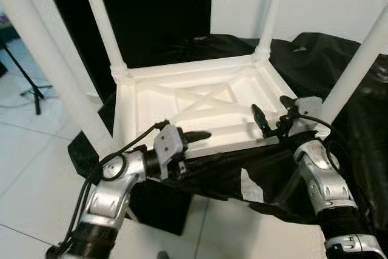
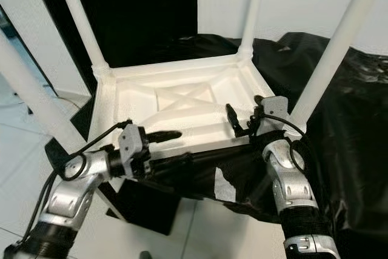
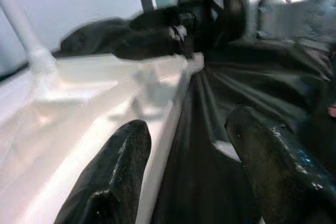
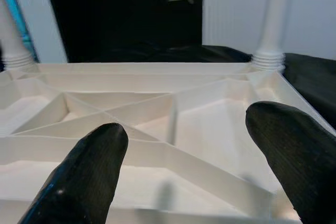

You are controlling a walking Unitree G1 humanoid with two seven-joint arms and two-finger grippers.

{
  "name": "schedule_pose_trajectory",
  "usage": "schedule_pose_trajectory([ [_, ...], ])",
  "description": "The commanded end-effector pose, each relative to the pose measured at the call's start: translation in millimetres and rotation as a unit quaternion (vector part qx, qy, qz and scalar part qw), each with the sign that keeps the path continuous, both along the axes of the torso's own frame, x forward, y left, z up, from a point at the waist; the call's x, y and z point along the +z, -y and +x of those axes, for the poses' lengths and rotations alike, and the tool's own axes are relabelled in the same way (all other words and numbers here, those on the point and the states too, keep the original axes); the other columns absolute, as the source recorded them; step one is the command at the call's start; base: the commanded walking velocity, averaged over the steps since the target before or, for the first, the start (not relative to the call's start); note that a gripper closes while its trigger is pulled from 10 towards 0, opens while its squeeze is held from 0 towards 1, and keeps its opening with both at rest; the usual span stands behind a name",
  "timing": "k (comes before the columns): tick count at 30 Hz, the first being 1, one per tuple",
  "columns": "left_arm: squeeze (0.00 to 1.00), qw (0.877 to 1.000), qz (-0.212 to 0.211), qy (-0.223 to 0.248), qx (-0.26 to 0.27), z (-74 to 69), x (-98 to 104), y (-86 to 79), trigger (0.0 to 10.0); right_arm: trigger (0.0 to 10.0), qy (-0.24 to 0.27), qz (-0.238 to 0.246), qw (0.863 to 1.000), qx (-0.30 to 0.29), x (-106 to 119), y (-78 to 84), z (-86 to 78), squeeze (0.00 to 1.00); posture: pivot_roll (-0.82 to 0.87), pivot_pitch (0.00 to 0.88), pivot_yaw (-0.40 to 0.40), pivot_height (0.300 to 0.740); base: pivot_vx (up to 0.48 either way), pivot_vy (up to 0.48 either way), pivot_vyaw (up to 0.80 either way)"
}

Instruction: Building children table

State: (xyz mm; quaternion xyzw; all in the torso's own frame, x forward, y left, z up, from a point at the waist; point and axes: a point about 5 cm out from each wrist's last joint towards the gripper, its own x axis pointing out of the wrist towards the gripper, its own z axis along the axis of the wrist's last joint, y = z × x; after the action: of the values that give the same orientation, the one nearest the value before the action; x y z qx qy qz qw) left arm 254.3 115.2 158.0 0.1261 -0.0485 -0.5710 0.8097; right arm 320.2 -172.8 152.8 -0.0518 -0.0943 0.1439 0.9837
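From the head cameras I see the white table (image 1: 194, 104) lying upside down on a black sheet (image 1: 339, 77), all four legs (image 1: 102, 25) standing up from its corners. My left gripper (image 1: 197, 136) sits at the near edge toward the left corner, and my right gripper (image 1: 274, 116) is at the near edge by the right corner leg (image 1: 357, 65).

In the left wrist view the fingers (image 3: 113, 177) are spread, one over the white rim, the other over the sheet, gripping nothing. I judge that if I close here I may pinch loose sheet with the rim and drag it.

In the right wrist view the fingers (image 4: 89, 171) are also parted and empty, facing the ribbed underside (image 4: 157, 114). A careless push could slide the table off its support or lever a leg loose.
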Motion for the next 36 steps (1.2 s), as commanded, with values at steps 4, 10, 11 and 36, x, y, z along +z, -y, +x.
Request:
schedule_pose_trajectory([
  [4, 0.00, 0.999, 0.003, -0.052, -0.005, -27.3, 3, -23.6, 10.0, 10.0, -0.026, -0.021, 0.998, 0.044, -11, -12.1, 1.6, 0.00, 0.08, 0.000, -0.058, 0.740, 0.000, 0.000, 0.00],
  [10, 0.00, 0.995, 0.034, -0.090, -0.016, -49.9, 3, -48.0, 10.0, 10.0, -0.038, -0.028, 0.997, 0.058, -18, -13.6, 0.7, 0.00, 0.09, 0.000, -0.054, 0.740, 0.000, 0.000, 0.00],
  [11, 0.00, 0.995, 0.034, -0.090, -0.016, -49.9, 3, -48.0, 10.0, 10.0, -0.038, -0.028, 0.997, 0.058, -18, -13.6, 0.7, 0.00, 0.09, 0.000, -0.054, 0.740, 0.000, 0.000, 0.00],
  [36, 0.00, 0.909, 0.151, -0.219, 0.322, -33.5, -19, -236.8, 10.0, 10.0, -0.057, 0.013, 0.995, 0.079, -35, -27.4, -40.8, 0.00, 0.07, 0.000, -0.019, 0.740, 0.000, 0.000, 0.00],
])
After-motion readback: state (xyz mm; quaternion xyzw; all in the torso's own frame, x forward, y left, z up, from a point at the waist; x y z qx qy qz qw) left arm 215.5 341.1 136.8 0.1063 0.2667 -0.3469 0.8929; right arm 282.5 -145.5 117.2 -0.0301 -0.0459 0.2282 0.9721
